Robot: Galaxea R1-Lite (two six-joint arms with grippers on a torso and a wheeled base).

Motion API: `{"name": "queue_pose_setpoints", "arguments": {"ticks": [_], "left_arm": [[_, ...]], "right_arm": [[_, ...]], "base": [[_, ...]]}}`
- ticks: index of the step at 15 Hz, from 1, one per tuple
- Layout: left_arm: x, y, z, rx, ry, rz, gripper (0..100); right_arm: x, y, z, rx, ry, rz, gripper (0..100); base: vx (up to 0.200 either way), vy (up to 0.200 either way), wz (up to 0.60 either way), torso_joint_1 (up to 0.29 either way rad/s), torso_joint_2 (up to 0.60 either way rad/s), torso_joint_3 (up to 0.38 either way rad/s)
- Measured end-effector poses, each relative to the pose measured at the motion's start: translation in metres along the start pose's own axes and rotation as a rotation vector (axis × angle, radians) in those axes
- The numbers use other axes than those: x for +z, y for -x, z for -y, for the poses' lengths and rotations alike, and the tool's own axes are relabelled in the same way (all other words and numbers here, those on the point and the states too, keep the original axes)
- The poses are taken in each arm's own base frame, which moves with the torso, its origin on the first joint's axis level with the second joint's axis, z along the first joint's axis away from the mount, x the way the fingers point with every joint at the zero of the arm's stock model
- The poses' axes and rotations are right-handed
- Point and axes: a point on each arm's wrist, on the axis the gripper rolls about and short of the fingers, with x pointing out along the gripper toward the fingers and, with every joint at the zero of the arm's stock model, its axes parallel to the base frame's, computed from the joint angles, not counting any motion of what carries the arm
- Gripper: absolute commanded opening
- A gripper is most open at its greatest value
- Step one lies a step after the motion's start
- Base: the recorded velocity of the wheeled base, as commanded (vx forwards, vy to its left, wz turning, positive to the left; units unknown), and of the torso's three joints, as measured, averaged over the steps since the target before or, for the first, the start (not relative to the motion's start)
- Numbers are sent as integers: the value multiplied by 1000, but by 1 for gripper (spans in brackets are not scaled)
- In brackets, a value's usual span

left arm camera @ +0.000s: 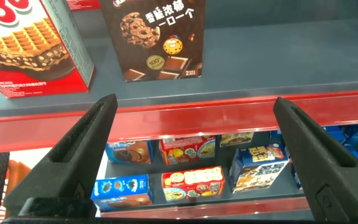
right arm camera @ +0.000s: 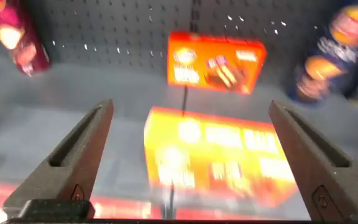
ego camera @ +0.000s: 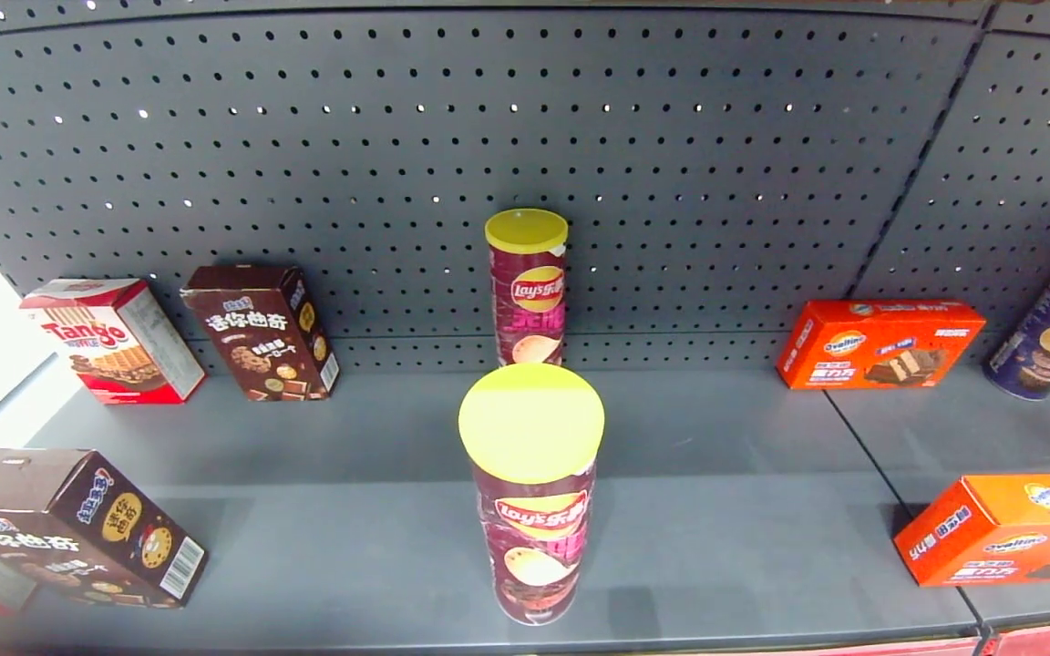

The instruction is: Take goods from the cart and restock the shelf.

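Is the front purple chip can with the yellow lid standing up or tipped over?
Standing up. The front purple chip can rests on its base on the grey shelf, yellow lid on top.

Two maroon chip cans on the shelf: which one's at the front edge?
The nearer can, by the shelf front edge; the other can stands behind it against the pegboard.

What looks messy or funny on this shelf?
Nothing is spilled or broken. The front chip can and back chip can stand upright. The front cookie box at the left stands on end, like the back cookie box.
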Motion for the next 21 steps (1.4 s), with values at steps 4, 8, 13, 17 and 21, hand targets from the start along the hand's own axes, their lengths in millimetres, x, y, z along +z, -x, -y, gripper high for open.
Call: {"name": "queue_pose_setpoints", "arguments": {"ticks": [4, 8, 13, 17, 21], "left_arm": [[0, 0, 0, 0, -2, 0, 100], [0, 0, 0, 0, -3, 0, 100], [0, 0, 0, -1, -6, 2, 100], [0, 0, -1, 58, 28, 4, 100], [0, 0, -2, 80, 42, 4, 100]], "right_arm": [[-49, 44, -7, -46, -57, -47, 100], [-97, 45, -9, -152, -79, -78, 100], [-103, 46, -11, -96, -73, -70, 100], [-103, 46, -11, -97, -72, -68, 100], [-103, 46, -11, -96, -72, -69, 100]], "base": [[0, 0, 0, 0, 0, 0], [0, 0, 0, 0, 0, 0], [0, 0, 0, 0, 0, 0], [-100, 0, 0, 0, 1, 0], [0, 0, 0, 0, 0, 0]]}}
